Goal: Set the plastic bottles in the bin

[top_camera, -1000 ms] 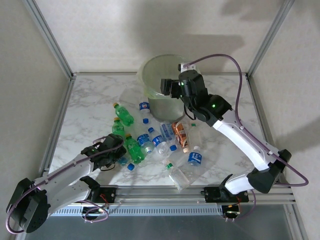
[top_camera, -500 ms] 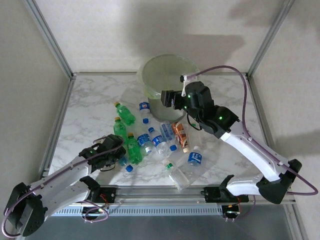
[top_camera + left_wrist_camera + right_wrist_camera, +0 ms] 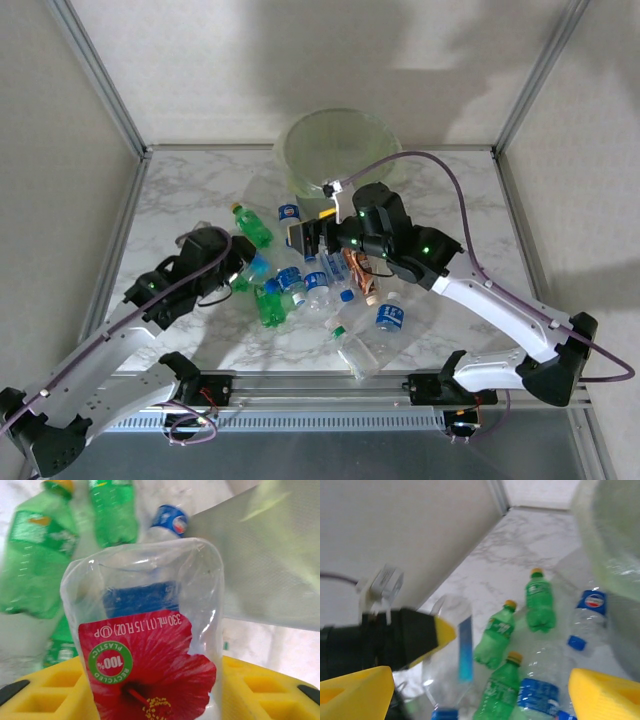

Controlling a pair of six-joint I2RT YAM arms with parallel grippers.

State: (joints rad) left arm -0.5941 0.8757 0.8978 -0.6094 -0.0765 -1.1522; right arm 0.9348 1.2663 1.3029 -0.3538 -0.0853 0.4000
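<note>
My left gripper (image 3: 243, 263) is shut on a clear plastic bottle (image 3: 145, 605) with a red flower label and a blue band, held above the table left of the pile. The same bottle (image 3: 454, 650) shows in the right wrist view, beside the left gripper's black and yellow finger. My right gripper (image 3: 308, 238) hangs open over the pile, its yellow fingers (image 3: 355, 690) wide apart with nothing between them. Several plastic bottles, green (image 3: 250, 228) and clear with blue labels (image 3: 388, 318), lie on the marble. The bin (image 3: 340, 113) stands at the back, lined with a pale green bag.
An orange-labelled bottle (image 3: 358, 268) and a crushed clear one (image 3: 360, 352) lie toward the front right. Metal frame posts (image 3: 100, 75) rise at the table's back corners. The bin's grey wall (image 3: 265, 555) stands close on the right of the held bottle.
The left gripper closed on the clear bottle and lifted it up and away from the front edge. The right gripper came away from the bin and dropped left over the pile.
</note>
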